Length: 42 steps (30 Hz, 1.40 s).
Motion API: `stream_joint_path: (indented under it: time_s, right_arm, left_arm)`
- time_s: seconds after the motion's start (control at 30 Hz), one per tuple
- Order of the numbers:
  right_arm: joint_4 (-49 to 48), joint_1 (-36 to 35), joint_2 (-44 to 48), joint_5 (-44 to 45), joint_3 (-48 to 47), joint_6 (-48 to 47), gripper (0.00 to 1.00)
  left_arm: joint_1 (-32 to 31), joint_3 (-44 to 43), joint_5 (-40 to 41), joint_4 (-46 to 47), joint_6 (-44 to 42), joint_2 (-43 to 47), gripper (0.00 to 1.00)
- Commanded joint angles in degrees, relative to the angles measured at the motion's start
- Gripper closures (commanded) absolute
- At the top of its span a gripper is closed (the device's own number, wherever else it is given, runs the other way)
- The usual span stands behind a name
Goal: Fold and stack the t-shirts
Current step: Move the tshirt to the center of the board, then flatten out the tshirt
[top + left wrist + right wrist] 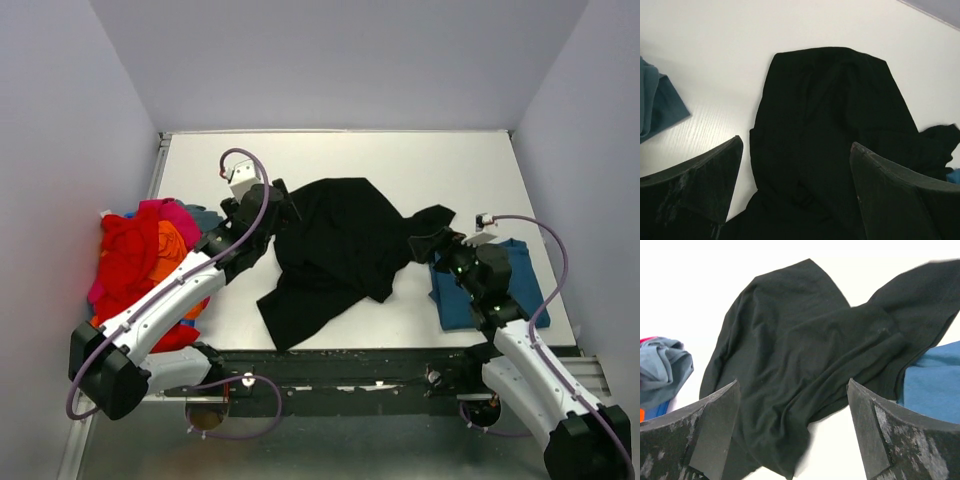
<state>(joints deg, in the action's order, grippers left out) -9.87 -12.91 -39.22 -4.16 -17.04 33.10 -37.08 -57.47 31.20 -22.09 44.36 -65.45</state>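
A crumpled black t-shirt [335,250] lies spread across the middle of the white table [420,165]. My left gripper [285,205] hovers over its upper left edge, jaws open and nothing between them; its wrist view shows the black t-shirt [830,110] under the left gripper [796,142]. My right gripper [425,245] is open at the shirt's right sleeve, above the cloth [790,340], right gripper [792,382] empty. A folded teal-blue t-shirt [452,305] lies at the right, partly under the right arm and the black sleeve. Red, orange, pink and grey-blue t-shirts [140,260] are heaped at the left.
Grey walls close in the table on the left, back and right. The heap's grey-blue shirt [662,370] reaches close to the left arm. The teal-blue shirt [935,380] sits right beside the right finger. A black rail [350,365] runs along the near edge.
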Motion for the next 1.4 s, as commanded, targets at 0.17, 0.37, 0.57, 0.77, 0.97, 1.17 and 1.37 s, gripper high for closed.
stream_joint_path:
  time_s: [0.17,0.37,0.57,0.77,0.97,1.17,1.37]
  right_arm:
    - [-1.73,-0.19,-11.83,-8.66,-3.61,-3.40,0.20]
    - [0.81,-0.28,-18.08,-14.28,-6.16,-2.34,0.34]
    - [8.00,-4.49,-14.31,-12.90,-5.99,-2.08,0.36]
    - [16.28,-6.86,-14.21,-10.60,-6.69,-2.96,0.32]
    - [17.60,-12.75,-19.30,-7.18,-8.53,-3.22,0.32]
    - [20.50,-18.90,-25.54,-2.97,-13.80,-5.06,0.33]
    - [21.29,-22.42,-30.12,-1.29,-16.44,-5.51,0.39]
  left_arm:
    - [0.26,1.91,-11.51,-0.49,-4.29,0.93,0.01]
    - [-0.27,10.61,-11.43,-3.92,-0.24,6.73,0.04]
    - [-0.45,18.43,-11.07,-6.22,1.08,11.57,0.07]
    - [-0.45,24.33,-8.97,-7.52,6.69,11.75,0.08]
    - [-0.45,27.67,-3.79,-9.12,14.61,11.49,0.12]
    - [-0.36,29.87,-0.62,-6.92,16.72,9.56,0.17]
    - [-0.27,31.02,-1.93,-1.74,16.20,4.99,0.19]
